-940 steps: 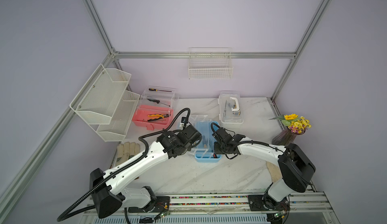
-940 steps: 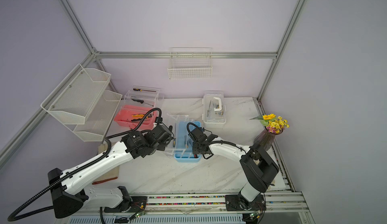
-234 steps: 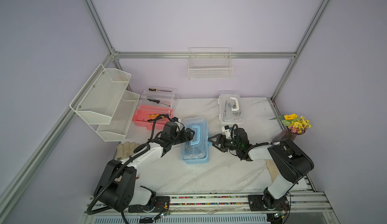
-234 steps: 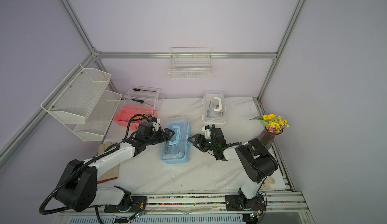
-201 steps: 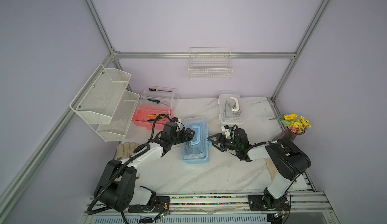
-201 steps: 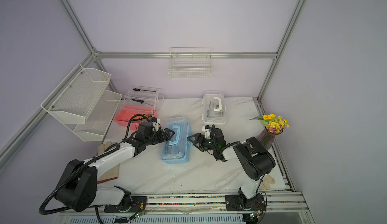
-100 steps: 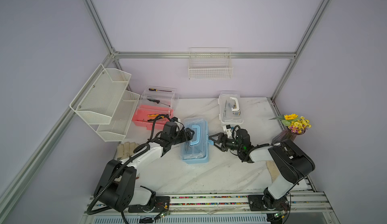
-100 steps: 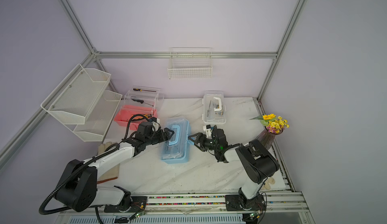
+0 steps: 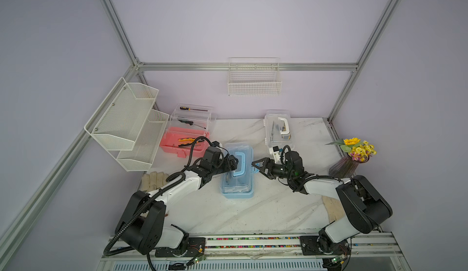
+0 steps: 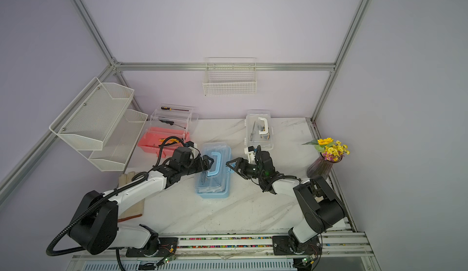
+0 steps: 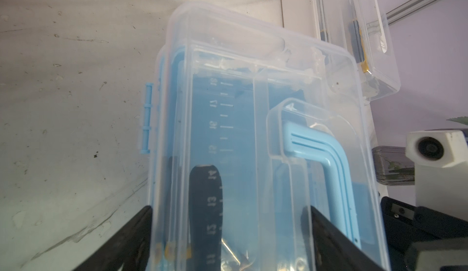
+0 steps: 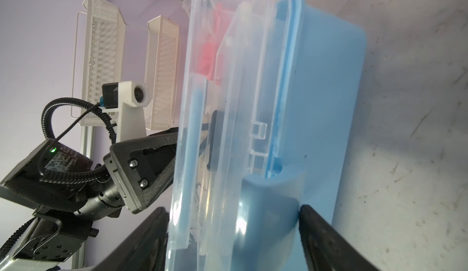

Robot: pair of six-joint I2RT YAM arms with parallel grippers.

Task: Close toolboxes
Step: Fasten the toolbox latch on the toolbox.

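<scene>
The blue toolbox (image 9: 236, 181) (image 10: 214, 178) lies mid-table with its clear lid down over the base. My left gripper (image 9: 231, 164) (image 11: 229, 211) reaches in from the left, open wide. One finger is at the hinge side and the other is on the lid by the blue handle (image 11: 326, 160). My right gripper (image 9: 255, 167) (image 12: 233, 209) comes from the right, also open. The lid's edge and the blue latch (image 12: 268, 196) lie between its jaws. The pink toolbox (image 9: 182, 143) stands open at the back left, its lid upright. The white toolbox (image 9: 279, 130) has its lid down.
Two white mesh shelves (image 9: 131, 122) hang on the left wall and a wire basket (image 9: 254, 82) on the back wall. A vase of flowers (image 9: 352, 155) stands at the right edge. Gloves (image 9: 152, 181) lie at the left near my left arm.
The blue toolbox's lid stood up several seconds ago and now lies down on the base. Over the last second both grippers have barely moved at its sides.
</scene>
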